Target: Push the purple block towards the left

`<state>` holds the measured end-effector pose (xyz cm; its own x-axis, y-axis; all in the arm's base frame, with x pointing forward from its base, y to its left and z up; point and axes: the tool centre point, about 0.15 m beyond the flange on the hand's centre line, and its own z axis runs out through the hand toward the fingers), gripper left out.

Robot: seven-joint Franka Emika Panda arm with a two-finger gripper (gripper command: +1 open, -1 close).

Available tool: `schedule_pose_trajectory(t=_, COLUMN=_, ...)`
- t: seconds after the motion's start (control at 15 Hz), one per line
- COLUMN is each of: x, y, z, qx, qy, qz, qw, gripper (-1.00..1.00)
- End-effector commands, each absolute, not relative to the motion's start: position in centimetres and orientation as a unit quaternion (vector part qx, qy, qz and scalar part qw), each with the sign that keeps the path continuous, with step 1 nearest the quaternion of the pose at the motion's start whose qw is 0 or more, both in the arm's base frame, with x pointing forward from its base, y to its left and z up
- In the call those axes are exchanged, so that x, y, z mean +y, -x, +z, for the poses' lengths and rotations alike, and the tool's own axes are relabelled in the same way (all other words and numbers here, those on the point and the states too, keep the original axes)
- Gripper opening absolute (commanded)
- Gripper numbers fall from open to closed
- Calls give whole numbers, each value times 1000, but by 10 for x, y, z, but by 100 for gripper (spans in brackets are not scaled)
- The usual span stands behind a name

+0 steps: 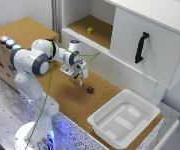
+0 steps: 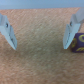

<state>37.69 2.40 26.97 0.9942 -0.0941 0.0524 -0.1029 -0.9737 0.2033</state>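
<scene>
Contact should come low and square: gripper (image 1: 79,78), spread wide and empty, hangs at mid-frame just upper-left of the purple block (image 1: 90,90), so sweep one finger steadily against its side.

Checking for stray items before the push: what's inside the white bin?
The white bin shows only its own bare floor with molded raised panels; nothing lies in it. Its near wall hides a thin strip of floor.

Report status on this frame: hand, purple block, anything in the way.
Hand open, low over cork top. Purple block on the cork, just outside one finger, not between them. White tub on exterior view's right; nothing else near block.
</scene>
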Motion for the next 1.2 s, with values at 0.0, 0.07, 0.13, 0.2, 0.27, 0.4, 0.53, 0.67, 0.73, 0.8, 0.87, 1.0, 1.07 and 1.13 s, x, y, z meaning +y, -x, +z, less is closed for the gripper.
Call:
schedule_pose_trajectory(t=0.0, x=-56, y=-365, z=320, qx=-47, qy=-994, qz=54, qw=85, gripper=100)
schedule_pose_trajectory(t=0.07, x=-77, y=-373, z=317, qx=-38, qy=-996, qz=45, qw=70, gripper=100)
schedule_pose_trajectory(t=0.13, x=-98, y=-382, z=314, qx=-47, qy=-996, qz=42, qw=63, gripper=100)
schedule_pose_trajectory(t=0.2, x=-111, y=-389, z=312, qx=-49, qy=-996, qz=49, qw=57, gripper=100)
schedule_pose_trajectory(t=0.27, x=-120, y=-396, z=309, qx=-42, qy=-997, qz=56, qw=39, gripper=100)
schedule_pose_trajectory(t=0.4, x=-137, y=-409, z=293, qx=-30, qy=-997, qz=61, qw=23, gripper=-100)
schedule_pose_trajectory(t=0.53, x=-147, y=-420, z=269, qx=-4, qy=-998, qz=63, qw=25, gripper=-100)
schedule_pose_trajectory(t=0.67, x=-148, y=-425, z=250, qx=21, qy=-997, qz=65, qw=40, gripper=-100)
schedule_pose_trajectory(t=0.73, x=-145, y=-425, z=244, qx=36, qy=-996, qz=69, qw=43, gripper=-100)
schedule_pose_trajectory(t=0.8, x=-143, y=-426, z=239, qx=35, qy=-996, qz=66, qw=51, gripper=-100)
schedule_pose_trajectory(t=0.87, x=-142, y=-426, z=238, qx=35, qy=-996, qz=67, qw=55, gripper=-100)
schedule_pose_trajectory(t=1.0, x=-141, y=-423, z=231, qx=22, qy=-997, qz=64, qw=47, gripper=-100)
schedule_pose_trajectory(t=1.07, x=-139, y=-420, z=224, qx=14, qy=-997, qz=57, qw=42, gripper=-100)
schedule_pose_trajectory(t=1.13, x=-137, y=-418, z=218, qx=8, qy=-998, qz=53, qw=39, gripper=-100)
